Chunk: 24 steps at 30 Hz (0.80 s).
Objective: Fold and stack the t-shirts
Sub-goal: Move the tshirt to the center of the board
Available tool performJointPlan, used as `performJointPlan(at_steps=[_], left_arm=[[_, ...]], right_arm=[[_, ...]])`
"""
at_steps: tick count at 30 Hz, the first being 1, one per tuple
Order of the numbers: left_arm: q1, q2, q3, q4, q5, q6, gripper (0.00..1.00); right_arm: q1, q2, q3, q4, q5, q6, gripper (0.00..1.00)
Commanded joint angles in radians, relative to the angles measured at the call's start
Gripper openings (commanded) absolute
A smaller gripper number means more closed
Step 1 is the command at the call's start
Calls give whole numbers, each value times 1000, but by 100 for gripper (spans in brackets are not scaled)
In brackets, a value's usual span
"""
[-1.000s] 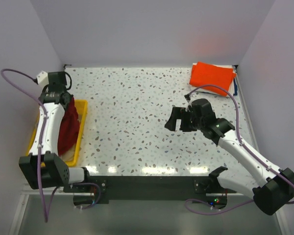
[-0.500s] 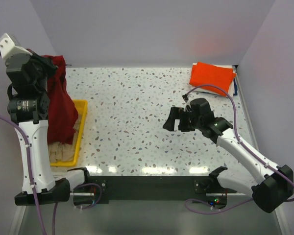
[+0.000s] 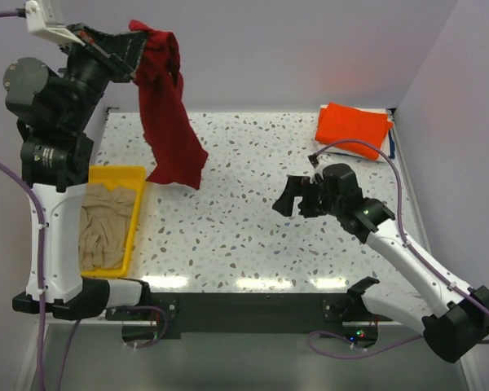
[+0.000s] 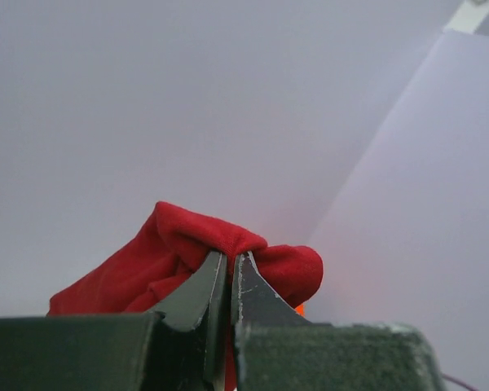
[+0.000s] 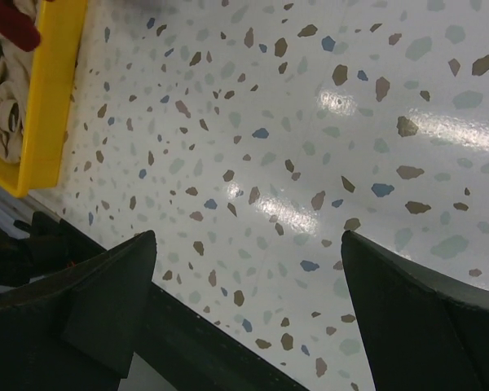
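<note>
left hand point(image 4: 229, 261) pinches red tee point(image 3: 169, 122), hanging above table point(image 3: 244, 224)

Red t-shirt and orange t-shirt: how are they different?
The dark red t-shirt dangles, pinched by the left end effector; the orange t-shirt lies at the far corner of the table. The dark red t-shirt is crumpled; the orange t-shirt is folded flat. Both are plain cloth.

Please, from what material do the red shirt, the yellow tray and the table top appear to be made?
Red shirt: soft matte cloth, probably knit; it hangs in loose folds.
Yellow tray: probably plastic, smooth; stiff, even walls in one colour.
Table top: hard, glossy, speckled like terrazzo, perhaps laminate; bright light reflections show near its front edge.
</note>
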Motion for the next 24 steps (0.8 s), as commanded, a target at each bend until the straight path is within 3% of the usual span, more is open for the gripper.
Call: performJointPlan(at_steps=[1,5,8,9,11,13,14,17,20,24], left_arm=[[-104,19,-109,120,23,-13,0],[-330,46,-245,151,-118,27,0],[-419,136,-308,165,-116,13,2],[-440,170,-310,145,-118,14,9],[-479,282,-302,128,-90,19,7],[-494,374,-300,111,-80,14,14],[-499,402,-297,110,-31,14,26],[-499,480,-284,58,37,25,41],[-496,456,-335,23,-47,45,59],[-406,329,-514,-14,-142,-16,61]], right_arm=[[0,-48,36,12,50,-12,99],[-2,-76,22,0,90,-12,99],[0,-94,5,-6,114,-4,99],[-2,-101,-5,-2,120,-1,99],[-2,-114,-15,0,126,5,99],[0,-122,-27,-3,136,7,99],[0,-130,-36,-5,139,6,99],[-2,-147,-68,14,140,13,99],[0,-130,-94,61,114,29,99],[24,-24,-85,153,105,54,97]])
